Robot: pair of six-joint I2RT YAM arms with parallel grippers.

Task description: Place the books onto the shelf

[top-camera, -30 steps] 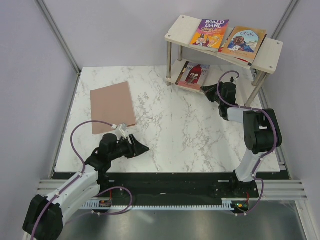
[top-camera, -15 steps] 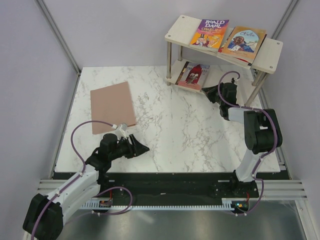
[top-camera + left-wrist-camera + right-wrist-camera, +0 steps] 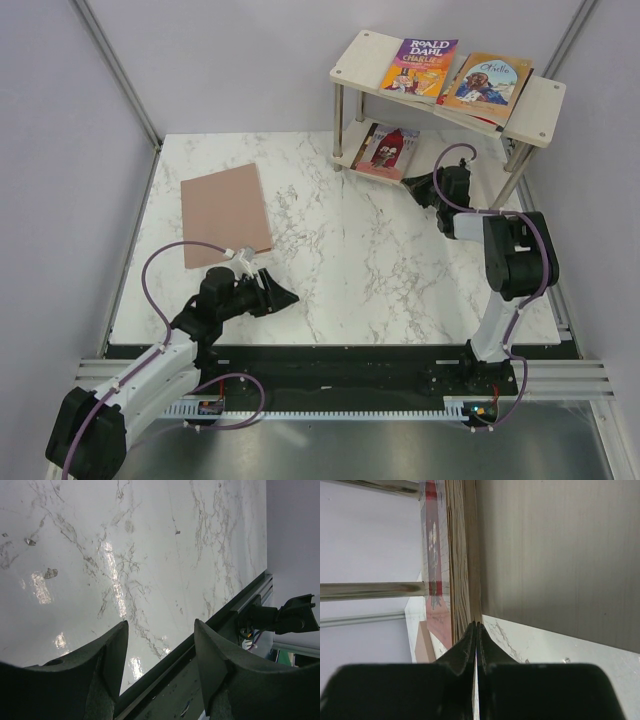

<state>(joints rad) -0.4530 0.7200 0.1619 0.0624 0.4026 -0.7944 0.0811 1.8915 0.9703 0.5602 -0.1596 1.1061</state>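
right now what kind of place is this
Likely a robot test cell: a left arm and right arm bolted to a metal rail, a marble-look table walled by panels, a shelf of books.

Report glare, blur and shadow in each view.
Top external: even light, sharp. Left wrist: glare patches on the marble table, left gripper dark and underlit. Right wrist: shut right gripper a black silhouette, books slightly soft.

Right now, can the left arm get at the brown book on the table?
Probably yes: the left gripper is open and empty, the brown book lies flat close by, and only bare marble table lies between them.
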